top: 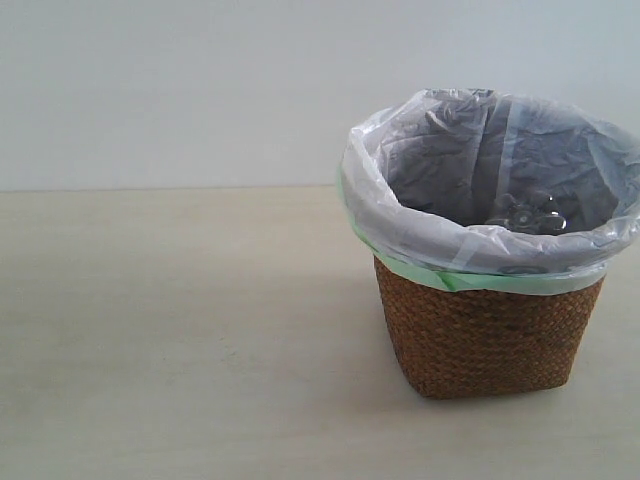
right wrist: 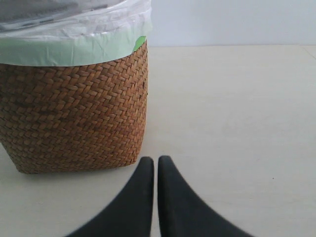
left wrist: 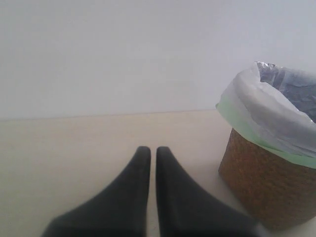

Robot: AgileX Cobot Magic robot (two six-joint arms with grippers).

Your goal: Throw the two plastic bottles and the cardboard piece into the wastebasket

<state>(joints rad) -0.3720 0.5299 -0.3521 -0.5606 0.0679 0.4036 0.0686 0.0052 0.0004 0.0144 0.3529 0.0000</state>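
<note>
Left tool, right tool pinched together, empty: we judge work done, bottle glinting inside basket, frame right.

A pale beige table runs back to a plain grey-white wall

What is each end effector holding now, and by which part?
Nothing. The left end effector and the right end effector are both shut and empty, each beside the wastebasket.
</note>
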